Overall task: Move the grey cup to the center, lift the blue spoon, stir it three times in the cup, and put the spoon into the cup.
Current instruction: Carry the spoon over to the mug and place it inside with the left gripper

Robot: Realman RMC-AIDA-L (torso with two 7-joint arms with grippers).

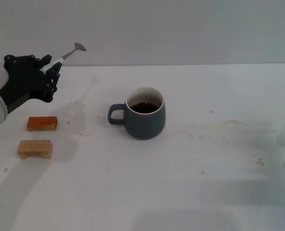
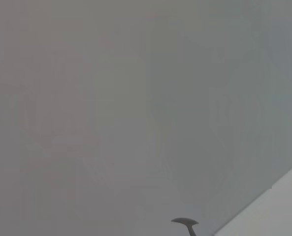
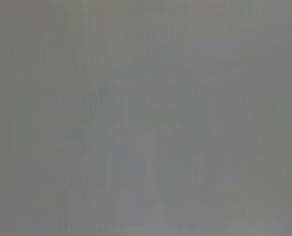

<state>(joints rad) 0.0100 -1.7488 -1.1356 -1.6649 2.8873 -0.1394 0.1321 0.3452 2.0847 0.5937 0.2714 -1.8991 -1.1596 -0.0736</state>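
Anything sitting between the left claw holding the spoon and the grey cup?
No: in the head view, bare table separates the left claw, gripping the blue spoon, from the grey cup.

head view looks down from above at the table [image 1: 180, 192]; left wrist view faces a blank wall, sharing the blue spoon [image 1: 68, 54] [image 2: 186, 223]; right wrist view shows only grey.

Left gripper [image 1: 50, 69] raised (far left), clamped on spoon [image 1: 68, 54]
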